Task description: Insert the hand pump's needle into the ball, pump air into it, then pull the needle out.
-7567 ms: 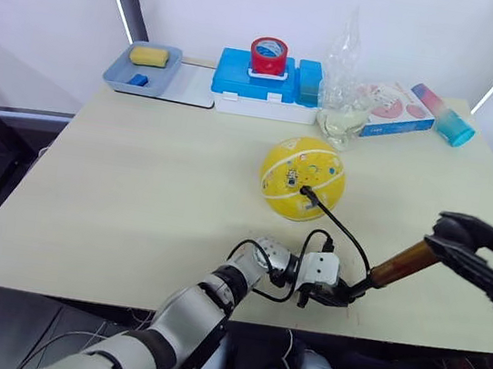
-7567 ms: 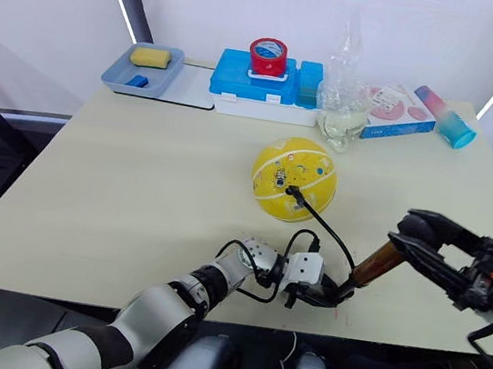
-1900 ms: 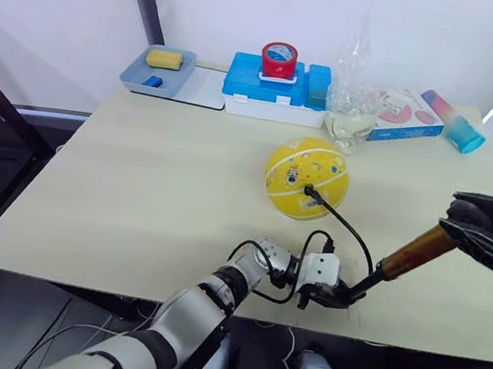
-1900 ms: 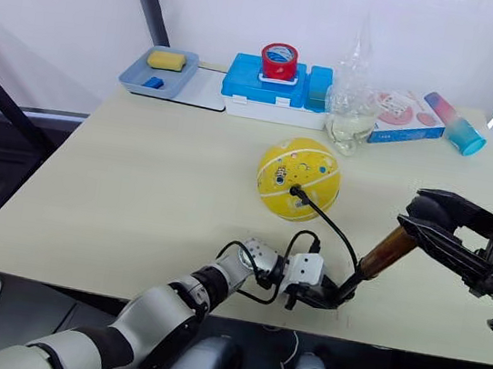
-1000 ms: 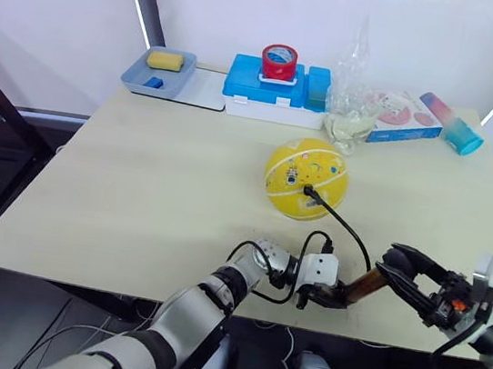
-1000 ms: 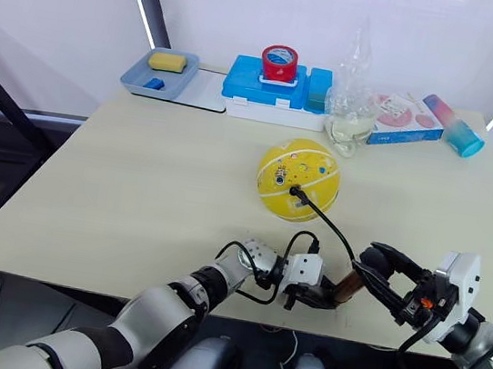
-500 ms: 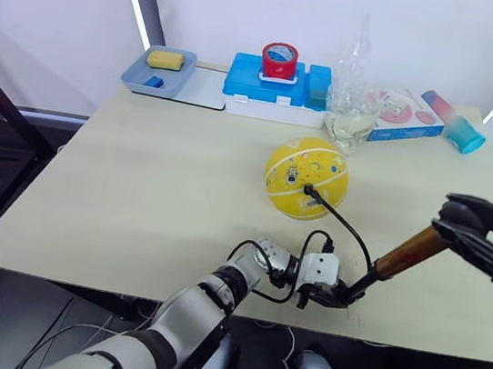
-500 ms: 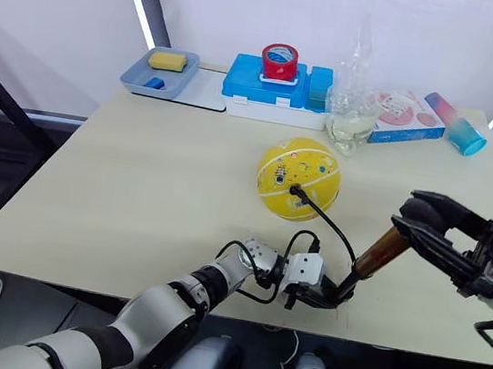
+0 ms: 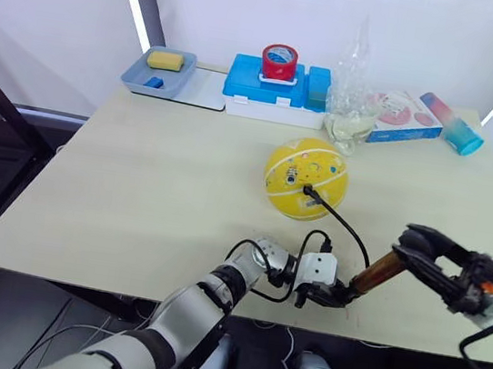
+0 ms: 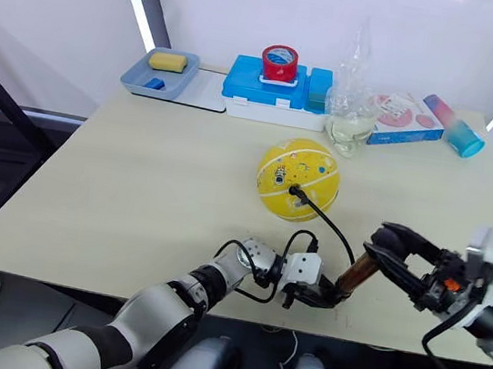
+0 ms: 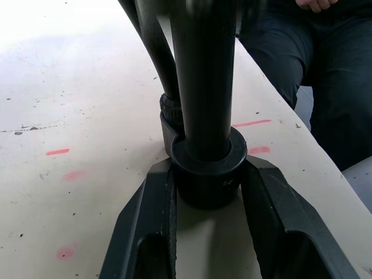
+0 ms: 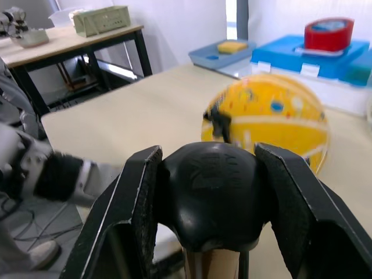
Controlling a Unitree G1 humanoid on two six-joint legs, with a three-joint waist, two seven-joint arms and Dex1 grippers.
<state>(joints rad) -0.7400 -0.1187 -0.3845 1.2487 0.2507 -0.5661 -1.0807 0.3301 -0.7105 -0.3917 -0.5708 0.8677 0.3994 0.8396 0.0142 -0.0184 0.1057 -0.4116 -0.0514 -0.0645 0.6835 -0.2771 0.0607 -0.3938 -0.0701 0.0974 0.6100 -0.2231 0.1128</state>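
The yellow ball (image 9: 307,178) rests on the table's middle right. The needle's black fitting (image 9: 308,191) sits in the ball's front, with the pin itself hidden inside. A black hose (image 9: 348,230) curves from it down to the hand pump (image 9: 376,271), which leans up to the right near the front edge. My left gripper (image 9: 334,295) is shut on the pump's black bottom cap (image 11: 204,174), pressed to the table. My right gripper (image 9: 406,246) is shut on the pump's black handle knob (image 12: 212,195), with a short stretch of bronze barrel showing below it.
Along the far edge stand a blue tray (image 9: 142,81) with a yellow sponge, a blue and white box (image 9: 269,91) topped by a red tape roll, a clear plastic bag (image 9: 350,98), a pink box (image 9: 402,109) and a teal tube (image 9: 460,132). A person's dark trousers (image 11: 325,87) show past the table's front edge.
Over the last second my right gripper drew the handle up and out, then pushed it back down toward the left gripper. The ball, the hose and my left gripper stayed put.
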